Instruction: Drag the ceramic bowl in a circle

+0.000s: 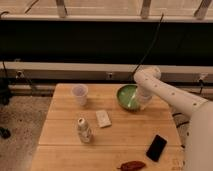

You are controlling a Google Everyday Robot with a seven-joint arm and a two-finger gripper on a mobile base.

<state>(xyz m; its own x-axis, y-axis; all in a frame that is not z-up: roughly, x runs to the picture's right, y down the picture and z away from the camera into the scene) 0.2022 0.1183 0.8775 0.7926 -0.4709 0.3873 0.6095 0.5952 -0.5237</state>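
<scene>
Wooden table (125, 134) carried the bowl (126, 96) at its far right, well apart from the cup (79, 94). Your gripper (141, 101) sat at the bowl's right rim; its grip state could not be told.

Grn ceramic bowl (126, 96) upright, gripper (143, 101) @ rim

one raised camera overlooks the table (125, 131), gripper (142, 102) right of centre.

Smooth white arm (172, 96), gripper (142, 103) at its tip
</scene>
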